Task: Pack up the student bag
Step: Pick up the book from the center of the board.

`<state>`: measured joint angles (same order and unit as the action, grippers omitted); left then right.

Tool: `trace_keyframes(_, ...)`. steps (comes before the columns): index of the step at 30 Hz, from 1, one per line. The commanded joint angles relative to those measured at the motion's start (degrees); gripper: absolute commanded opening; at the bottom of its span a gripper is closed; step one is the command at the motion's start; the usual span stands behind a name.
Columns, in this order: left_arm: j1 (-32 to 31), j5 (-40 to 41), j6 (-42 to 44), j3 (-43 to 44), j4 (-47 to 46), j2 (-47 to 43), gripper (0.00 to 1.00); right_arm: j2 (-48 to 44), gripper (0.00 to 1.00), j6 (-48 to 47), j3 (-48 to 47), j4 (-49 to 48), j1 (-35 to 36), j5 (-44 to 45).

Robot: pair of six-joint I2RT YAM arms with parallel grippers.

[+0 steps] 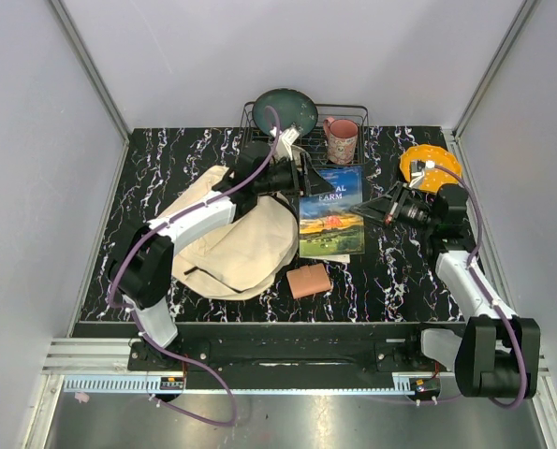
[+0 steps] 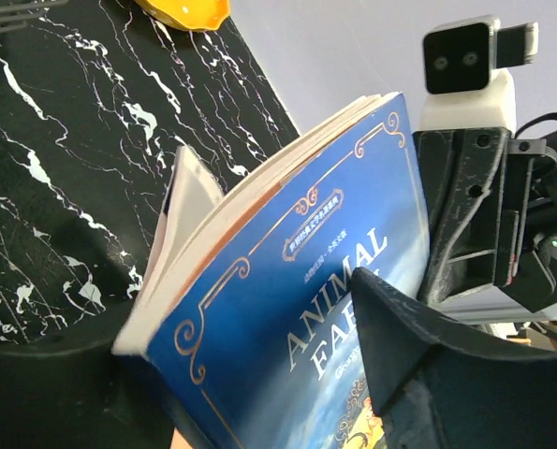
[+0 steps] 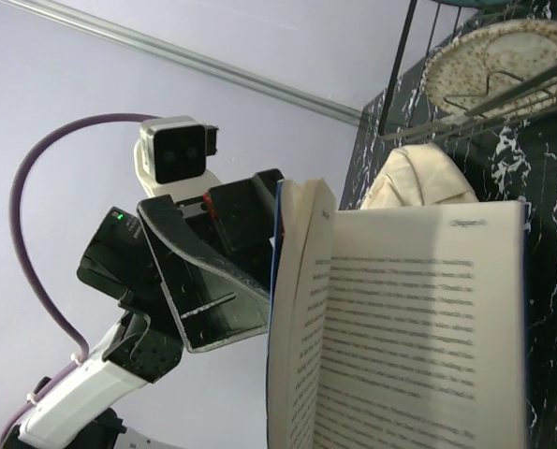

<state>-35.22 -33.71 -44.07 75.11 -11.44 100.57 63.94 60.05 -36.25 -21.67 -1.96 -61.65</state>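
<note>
In the top external view, locate the large soft cream canvas backpack lying slumped on the black white-veined marble-pattern tabletop, left of centre and partly under the left arm's forearm. The left gripper sits past the backpack's far right edge, near it but not on it, at the top edge of the blue-covered paperback book. The right gripper meets the book's right edge, with the book lying between it and the backpack, so its fingers are well apart from the backpack. A small tan rectangular block lies just beside the backpack's near right side. In the left wrist view, note that the backpack is not shown. The book's fanned pages and blue cover fill the frame between the left gripper's spread fingers, and the dark lower finger lies in front of the cover. Whether that finger presses the cover you cannot tell. In the right wrist view, the backpack shows as a cream bulge beyond the book's open printed page, beside the black wire rack. The right gripper's own fingers are hidden here. They are pressed together, and you cannot tell whether they pinch a page.
</note>
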Motion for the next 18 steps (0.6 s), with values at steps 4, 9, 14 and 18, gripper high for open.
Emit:
trace_keyframes(4,0.15,-3.64,3.2,-0.93,-4.56,-4.51,0.27,4.52,0.0,-1.68,-3.56,-3.91,1.6,-1.46)
trace_keyframes(9,0.33,0.22,5.22,-2.24,-0.87,-7.4,0.0,7.42,0.15,-8.01,-8.21,7.3,1.6,1.35)
trace_keyframes(14,1.91,14.09,4.97,-6.28,2.56,-15.29,0.0,6.55,0.66,-11.97,-10.51,16.56,1.6,10.3)
trace_keyframes(18,5.16,23.07,1.89,-11.28,4.58,-21.46,0.0,3.57,0.67,-7.42,-4.65,13.09,1.69,12.7)
